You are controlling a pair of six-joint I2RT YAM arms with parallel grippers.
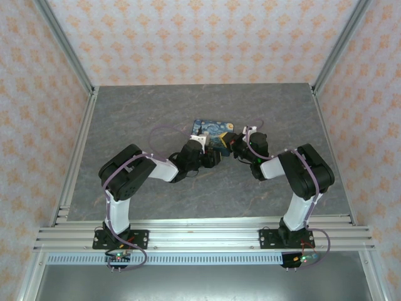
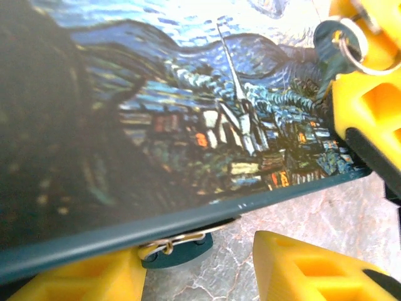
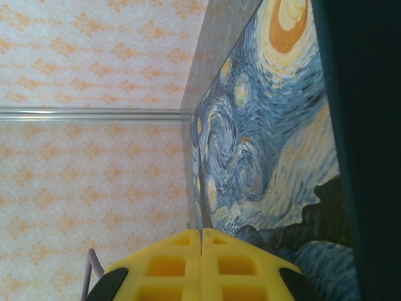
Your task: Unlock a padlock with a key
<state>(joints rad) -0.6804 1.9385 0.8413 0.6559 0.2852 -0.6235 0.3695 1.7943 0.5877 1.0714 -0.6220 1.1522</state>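
so, progress check: I'd call this early-to-middle. The tiny pale silvery key on its small ring point(image 2: 330, 45) is up off the grey stone-look counter point(image 1: 125, 138) and seems to be pinched in the right tool point(image 3: 200, 260), whose yellow fingers are pressed tight together; the key hasn't reached the lock yet, so lining it up, pushing it in and turning it are all left to do. The tiny blue padlock with the small metal shackle point(image 2: 177, 246) peeks out under the edge of the dark-blue swirl-painted box point(image 2: 188, 125), at 6 o'clock in the left wrist view, with the key well apart at 1 o'clock; the left tool point(image 2: 197, 258) is spread either side of the padlock and isn't gripping it. The top view gives the layout, with both arms meeting at the box just 12 o'clock of centre; padlock and key are too small to pick out there. The right wrist view shows the closed fingers against the box, but I can't spot the key in it.
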